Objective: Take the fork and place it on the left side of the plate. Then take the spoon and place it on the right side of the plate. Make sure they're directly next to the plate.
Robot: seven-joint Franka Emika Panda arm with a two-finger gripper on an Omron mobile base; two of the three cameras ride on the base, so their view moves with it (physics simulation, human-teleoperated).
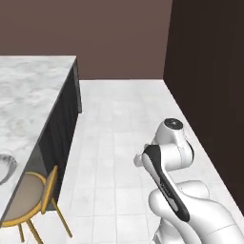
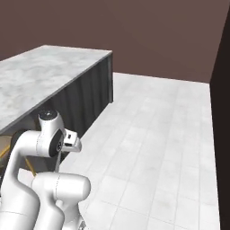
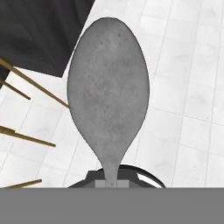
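Note:
The all-grey spoon (image 3: 108,87) stands up close in the hand view, its oval bowl pointing away from the hand and its thin neck running down between the fingertips. My gripper (image 3: 112,183) is shut on the spoon's handle, held over the tiled floor beside the dark island side. In the left base view the arm is folded low at the right, away from the counter. A slice of the plate (image 1: 5,167), with its grey ribbed rim, shows at the left edge on the marble counter. The fork is out of view.
The marble-topped island (image 1: 28,95) with dark sides runs along the left. A chair (image 1: 29,198) with a tan seat and yellow legs stands against it, and its legs (image 3: 26,85) show below the hand. A dark tall wall (image 1: 209,71) bounds the right. Pale tiled floor (image 2: 152,134) lies between.

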